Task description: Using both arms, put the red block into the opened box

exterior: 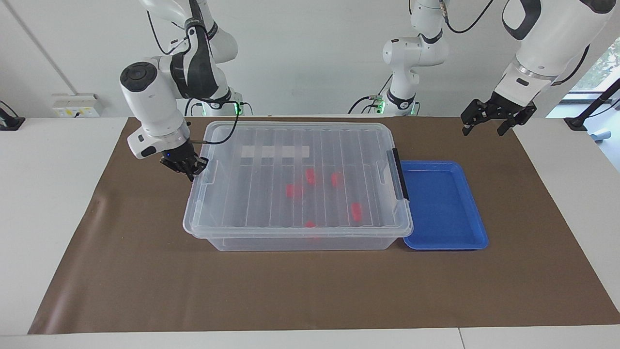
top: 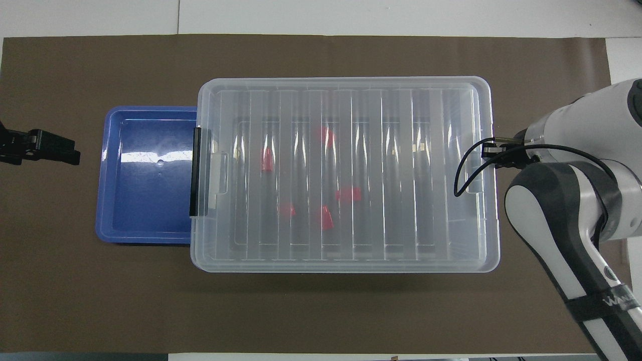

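The box [exterior: 290,242] is a large clear bin in the middle of the brown mat. Its ribbed clear lid [exterior: 271,145] lies flat over it, lined up with the rim. Several red blocks [exterior: 356,211] [top: 267,159] lie on the box floor and show through the lid. My right gripper [exterior: 190,169] [top: 489,150] is shut on the lid's tab at the right arm's end. A black latch [exterior: 399,174] [top: 195,170] sits at the opposite end. My left gripper [exterior: 489,123] [top: 74,151] hangs open and holds nothing. It waits over the mat at the left arm's end, past the blue tray.
A shallow blue tray [exterior: 443,242] [top: 150,235] touches the box's latch end and holds nothing. A brown mat [exterior: 310,291] covers most of the white table. Two still white arms [exterior: 411,53] with green-lit bases stand at the robots' end.
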Robot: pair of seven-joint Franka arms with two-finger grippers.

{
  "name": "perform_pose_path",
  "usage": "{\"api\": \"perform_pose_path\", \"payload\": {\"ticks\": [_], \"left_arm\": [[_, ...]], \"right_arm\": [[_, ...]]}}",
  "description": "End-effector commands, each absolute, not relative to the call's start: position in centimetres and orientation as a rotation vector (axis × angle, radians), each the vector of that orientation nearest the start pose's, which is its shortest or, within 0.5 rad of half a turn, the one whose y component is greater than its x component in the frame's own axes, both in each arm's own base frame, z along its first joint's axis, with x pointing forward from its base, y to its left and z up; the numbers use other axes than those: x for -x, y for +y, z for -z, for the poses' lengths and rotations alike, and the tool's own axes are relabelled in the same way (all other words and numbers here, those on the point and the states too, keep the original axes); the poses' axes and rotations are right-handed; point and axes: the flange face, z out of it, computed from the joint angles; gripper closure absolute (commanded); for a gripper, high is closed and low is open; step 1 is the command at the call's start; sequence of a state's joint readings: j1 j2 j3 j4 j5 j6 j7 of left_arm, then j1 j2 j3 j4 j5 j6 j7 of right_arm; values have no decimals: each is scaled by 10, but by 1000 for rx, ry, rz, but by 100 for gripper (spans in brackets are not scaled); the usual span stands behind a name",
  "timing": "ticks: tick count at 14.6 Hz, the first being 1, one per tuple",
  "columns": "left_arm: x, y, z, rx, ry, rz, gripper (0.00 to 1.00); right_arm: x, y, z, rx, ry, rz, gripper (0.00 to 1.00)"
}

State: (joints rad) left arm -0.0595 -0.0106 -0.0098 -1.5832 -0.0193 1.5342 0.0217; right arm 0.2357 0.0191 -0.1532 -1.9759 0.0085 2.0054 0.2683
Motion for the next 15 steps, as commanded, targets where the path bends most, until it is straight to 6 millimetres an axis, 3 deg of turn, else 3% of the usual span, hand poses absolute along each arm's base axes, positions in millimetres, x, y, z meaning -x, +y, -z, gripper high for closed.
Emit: {"api": "perform_pose_path", "payload": {"ticks": [1,3,8,9,10,11,12,15], "left_arm": [[-543,-37,-621,3167,147,-62,0],[-543,-37,-621,3167,146,-62,0],[-543,-37,-621,3167,149,-62,0],[-543,-37,-621,3167,149,-62,0],[-543,-37,-621,3167,147,-62,0],[-543,-37,-621,3167,149,-62,0],[-543,-37,-621,3167,147,-62,0],[-543,-37,-621,3167,146,-62,0]], "right_arm": [[-557,50,-466,3105,320,-1,100],[-561,44,-493,3107,329,-26,100],[-552,4,-576,3105,321,-90,100],[-549,-2,-586,3104,324,-102,91],[-543,-14,-593,3101,318,-113,71],[-536,-20,-598,3101,272,-118,23],[-533,-22,-600,3101,198,-131,0],[-530,-46,-598,3101,139,-154,0]]}}
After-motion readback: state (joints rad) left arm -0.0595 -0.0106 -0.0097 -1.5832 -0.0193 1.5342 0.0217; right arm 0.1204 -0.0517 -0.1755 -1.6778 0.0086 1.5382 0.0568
